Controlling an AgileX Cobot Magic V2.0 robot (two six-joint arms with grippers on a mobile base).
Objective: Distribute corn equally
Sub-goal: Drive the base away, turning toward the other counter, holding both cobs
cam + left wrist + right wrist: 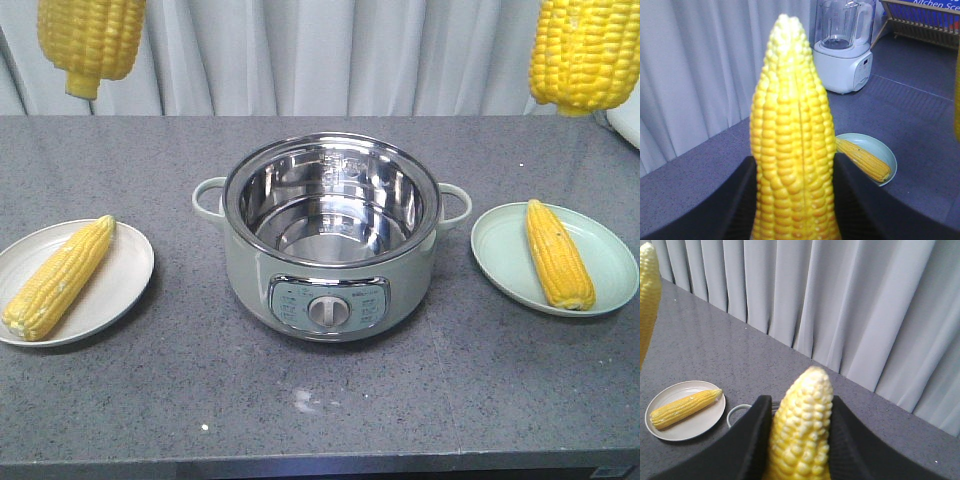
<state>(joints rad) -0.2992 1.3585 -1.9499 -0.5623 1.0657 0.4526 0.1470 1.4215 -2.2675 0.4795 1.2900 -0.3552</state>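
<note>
Two corn cobs hang high above the table. My left gripper (794,160) is shut on one cob (792,135), which in the front view is the top-left cob (90,40). My right gripper (801,399) is shut on the other cob (802,435), the one at the top right (580,50). Neither gripper itself shows in the front view. A third cob (58,278) lies on the white plate (125,290) at the left. Another cob (558,255) lies on the pale green plate (605,255) at the right.
An empty steel-lined electric pot (330,235) with side handles stands mid-table between the plates. A white blender (842,45) and a dish rack (920,20) stand at the far right end. Grey curtains (330,50) hang behind the table.
</note>
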